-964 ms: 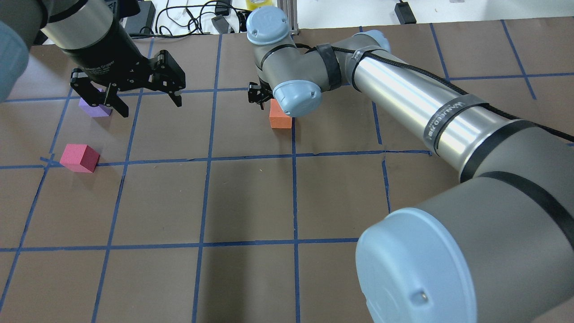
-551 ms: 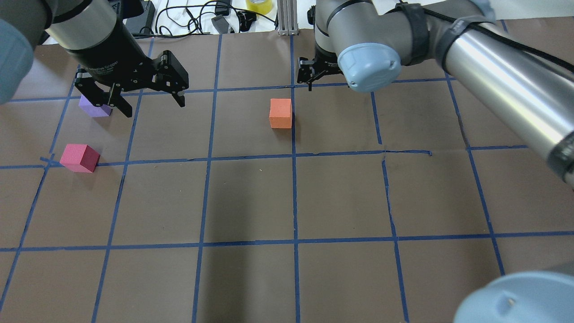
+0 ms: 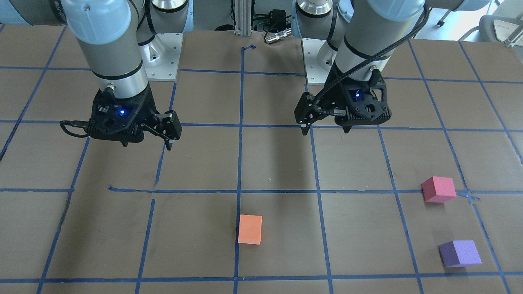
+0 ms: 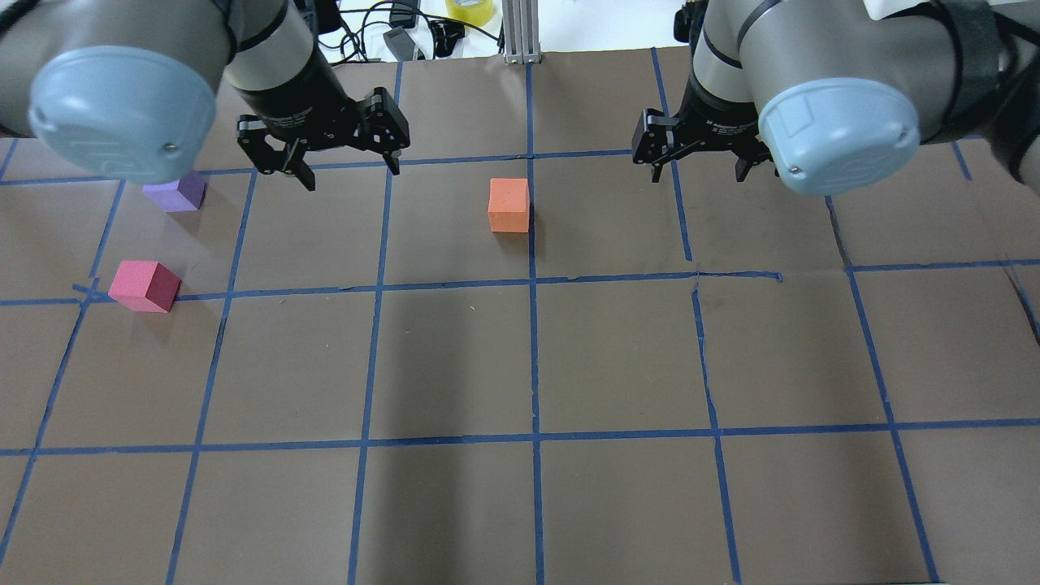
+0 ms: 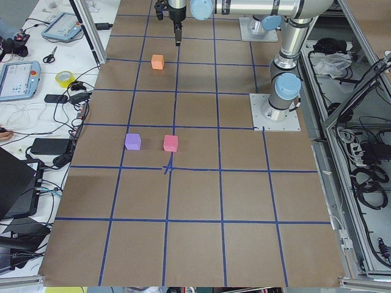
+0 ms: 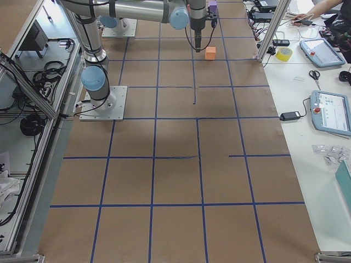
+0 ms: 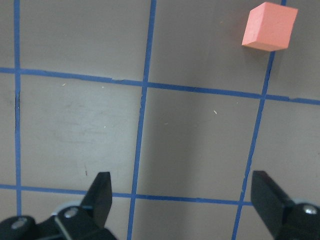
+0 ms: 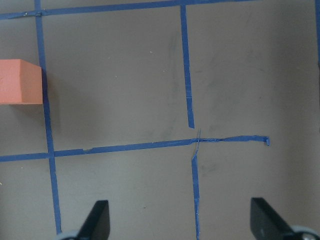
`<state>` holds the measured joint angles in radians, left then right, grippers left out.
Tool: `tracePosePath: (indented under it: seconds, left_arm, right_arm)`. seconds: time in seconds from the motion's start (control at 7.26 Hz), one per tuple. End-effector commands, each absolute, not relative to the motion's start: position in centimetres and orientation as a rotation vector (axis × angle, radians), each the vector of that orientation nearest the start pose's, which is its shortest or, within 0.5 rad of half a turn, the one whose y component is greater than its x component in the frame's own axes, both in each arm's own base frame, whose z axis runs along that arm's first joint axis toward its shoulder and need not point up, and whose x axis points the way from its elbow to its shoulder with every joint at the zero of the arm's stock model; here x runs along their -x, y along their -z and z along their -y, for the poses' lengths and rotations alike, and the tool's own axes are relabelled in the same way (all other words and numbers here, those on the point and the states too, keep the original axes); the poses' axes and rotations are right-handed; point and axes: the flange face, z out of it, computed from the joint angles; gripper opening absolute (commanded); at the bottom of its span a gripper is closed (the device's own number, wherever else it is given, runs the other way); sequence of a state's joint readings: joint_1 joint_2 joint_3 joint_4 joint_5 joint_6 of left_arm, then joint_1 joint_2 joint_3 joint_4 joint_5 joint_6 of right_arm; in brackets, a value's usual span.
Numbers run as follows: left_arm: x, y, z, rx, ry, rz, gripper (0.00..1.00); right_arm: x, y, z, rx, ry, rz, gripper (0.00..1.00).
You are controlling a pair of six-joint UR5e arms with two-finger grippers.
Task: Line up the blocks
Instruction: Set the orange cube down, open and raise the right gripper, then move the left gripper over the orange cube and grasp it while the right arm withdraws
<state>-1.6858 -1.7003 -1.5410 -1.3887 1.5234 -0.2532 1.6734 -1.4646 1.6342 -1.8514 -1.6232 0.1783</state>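
Hovering spread wide and empty: left gripper [image 4: 351,173], right gripper [image 4: 699,176]. Orange block [image 4: 509,205] lies between them. Purple block [image 4: 175,193] and pinkish-red block [image 4: 145,286] lie near each other.

**Surroundings of the work cell.** The table [image 4: 455,357] is covered in brown paper ruled into squares by blue tape [image 4: 535,341], which is torn and offset in places. An aluminium post [image 4: 515,32] rises at the table's far edge. Just beyond that edge a white bench [image 5: 24,119] carries a yellow tape roll [image 4: 470,10], black cables [image 4: 337,36], two pendant tablets [image 5: 17,79], scissors [image 5: 51,56] and a dark laptop [image 5: 15,183]. Along the table's opposite long edge, an aluminium-framed bay [image 5: 342,91] holds coiled cable [image 5: 366,174]. Light falls evenly from above, and shadows on the paper are soft.
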Motion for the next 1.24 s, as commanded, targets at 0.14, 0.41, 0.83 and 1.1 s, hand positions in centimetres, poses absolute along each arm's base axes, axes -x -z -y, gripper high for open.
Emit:
tracePosePath:
  seconds: [0.14,0.41,0.83,1.1]
  left_arm:
    - [25.4,-37.1,57.7,0.169,0.154,-3.205,1.0]
    - [28.6,-32.3,60.4,0.123,0.292,-3.231,1.0]
    - [29.8,-25.7,62.8,0.157,0.307,-3.233,1.0]
    - [31.0,-23.3,62.9,0.136,0.294,-3.236,1.0]
  right_arm:
    - [-18.3,-46.0,51.0,-0.13,0.245,-3.146,1.0]
    - [-17.5,-47.8,48.6,-0.132,0.215,-3.152,1.0]
    - [-17.8,-49.4,46.3,0.017,0.174,-3.151,1.0]
    - [-17.7,-49.4,46.6,0.063,0.188,-3.148,1.0]
